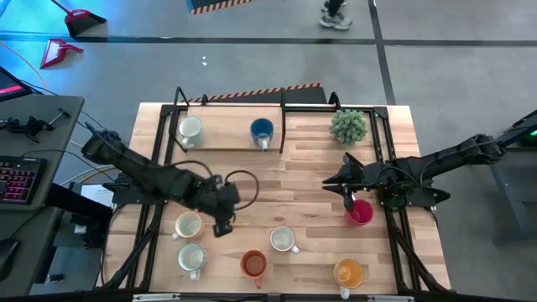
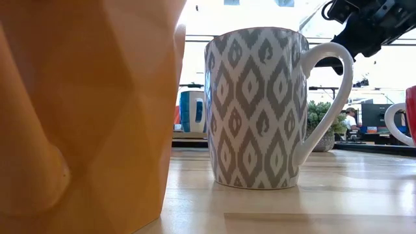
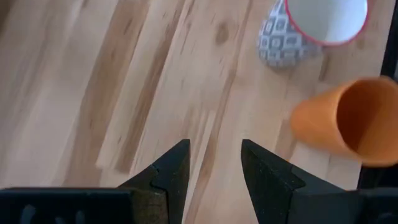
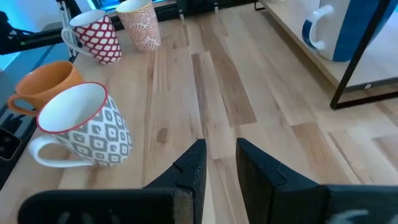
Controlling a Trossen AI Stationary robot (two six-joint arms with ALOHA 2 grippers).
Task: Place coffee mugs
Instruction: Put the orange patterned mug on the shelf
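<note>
Left gripper (image 1: pixel 223 220) hangs empty over bare wood, fingers parted, two cream mugs (image 1: pixel 188 225) just beside it, grey-patterned mug (image 3: pixel 292 31) and orange mug (image 3: pixel 348 121) ahead. Right gripper (image 1: pixel 348 198) parted, empty, red mug (image 1: pixel 361 212) beside. Blue mug (image 1: pixel 262 130), cream mug (image 1: pixel 190 128) on raised shelf (image 1: pixel 226 144), likely destination.

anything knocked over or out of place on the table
Nothing stands out. Every mug in the high view sits upright with its mouth up, including the red mug by the right pincer. The plant is upright too.
</note>
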